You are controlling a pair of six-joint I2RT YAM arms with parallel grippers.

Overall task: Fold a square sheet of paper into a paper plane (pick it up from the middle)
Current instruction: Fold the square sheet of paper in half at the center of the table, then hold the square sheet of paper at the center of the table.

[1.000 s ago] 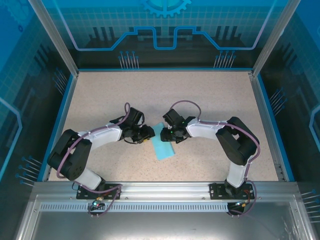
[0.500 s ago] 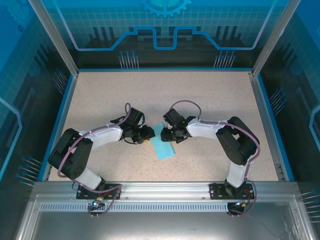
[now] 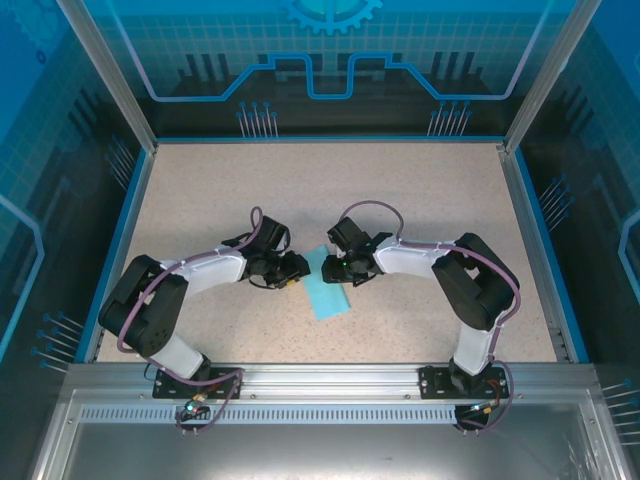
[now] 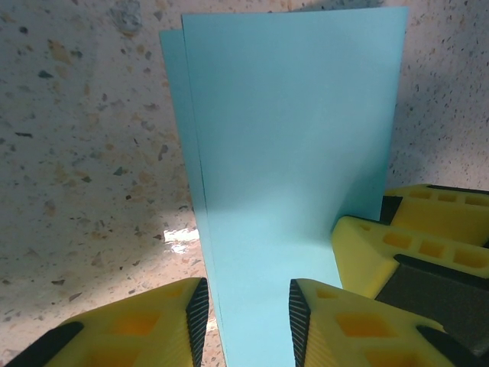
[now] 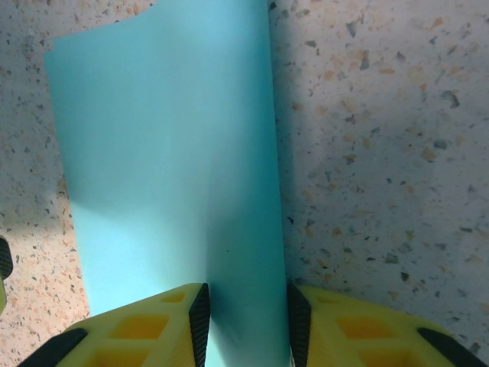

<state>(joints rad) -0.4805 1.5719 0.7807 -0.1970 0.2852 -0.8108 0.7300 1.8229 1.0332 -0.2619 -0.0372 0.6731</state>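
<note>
Fingers (image 4: 153,329) of the left gripper (image 4: 248,325) and right gripper (image 5: 244,321) stand partly spread, straddling the sheet of paper (image 4: 290,153) without pinching it. To firm the crease, I would press both down evenly and slide along the fold. Pale blue and doubled over, its layers slightly offset, the sheet lies mid-frame on the speckled table (image 4: 76,153).

The square sheet of paper (image 4: 290,153), light blue and folded double, stretches away over the speckled table (image 4: 84,153), its two layers showing slightly apart along the left edge. The left gripper (image 4: 246,321) straddles the near end, with yellow, black-padded fingers on either side; it doesn't pinch the paper. At lower right, the right gripper's fingers (image 4: 374,245) meet the paper's edge.
</note>
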